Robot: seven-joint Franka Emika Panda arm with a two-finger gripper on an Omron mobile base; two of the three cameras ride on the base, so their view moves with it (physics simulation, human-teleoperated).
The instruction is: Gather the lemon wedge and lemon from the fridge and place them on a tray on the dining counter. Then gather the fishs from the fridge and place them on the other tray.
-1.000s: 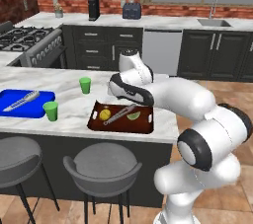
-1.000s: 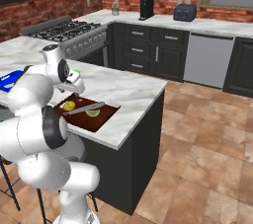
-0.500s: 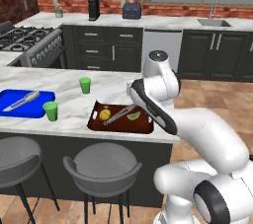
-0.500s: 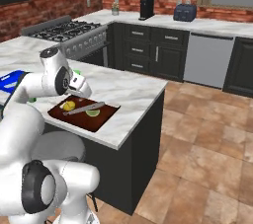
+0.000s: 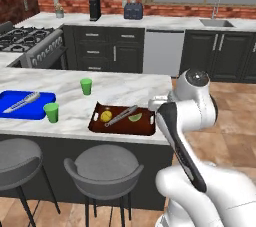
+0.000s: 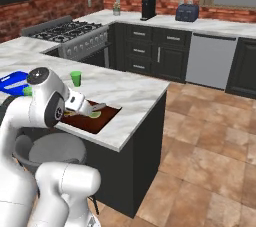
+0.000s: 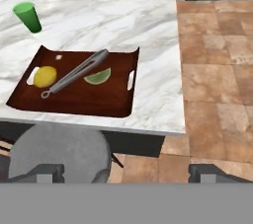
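Fingertips (image 7: 47, 170) are standing spread wide, gripping nothing, above the tray (image 7: 99, 102) on the dining counter (image 7: 148, 25); lemon (image 7: 45, 76) and lemon wedge (image 7: 97, 76) are lying inside the tray, beside silvery tongs (image 7: 74, 74).

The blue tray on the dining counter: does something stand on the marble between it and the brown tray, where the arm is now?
Yes. A green cup stands on the marble beside the blue tray, between it and the brown tray. A silvery utensil lies on the blue tray itself.
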